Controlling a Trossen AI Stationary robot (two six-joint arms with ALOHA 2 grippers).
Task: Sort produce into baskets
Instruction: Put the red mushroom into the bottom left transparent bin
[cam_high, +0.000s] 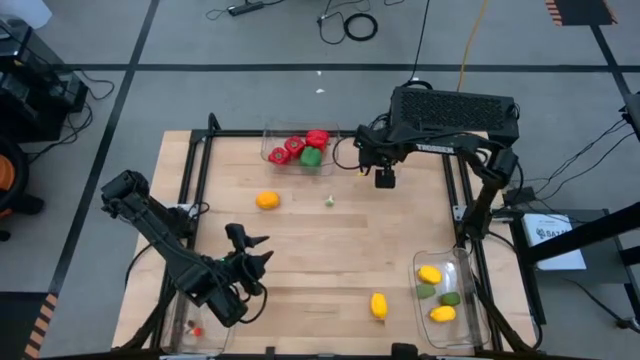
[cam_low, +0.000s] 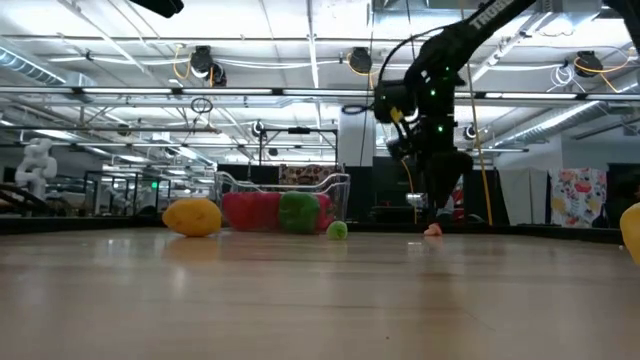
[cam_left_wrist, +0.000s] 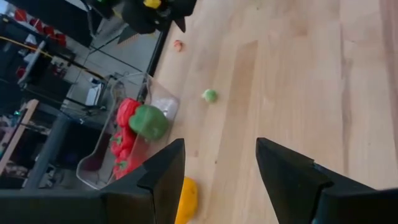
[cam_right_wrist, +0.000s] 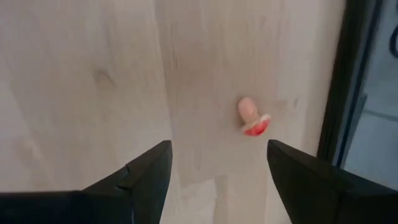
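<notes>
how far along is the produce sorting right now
Done: peppers fill the far bin; lemons and limes sit in the right bin. In hand: right gripper, open, over a small red-white piece. Left: orange, lemon, small green piece.

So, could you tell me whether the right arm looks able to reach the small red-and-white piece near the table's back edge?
Probably yes: the right gripper hangs open just above the red-and-white piece, with only bare table around it.

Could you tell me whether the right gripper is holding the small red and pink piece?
No, the right gripper is open and empty, and the small red and pink piece lies on the table ahead of it.
</notes>
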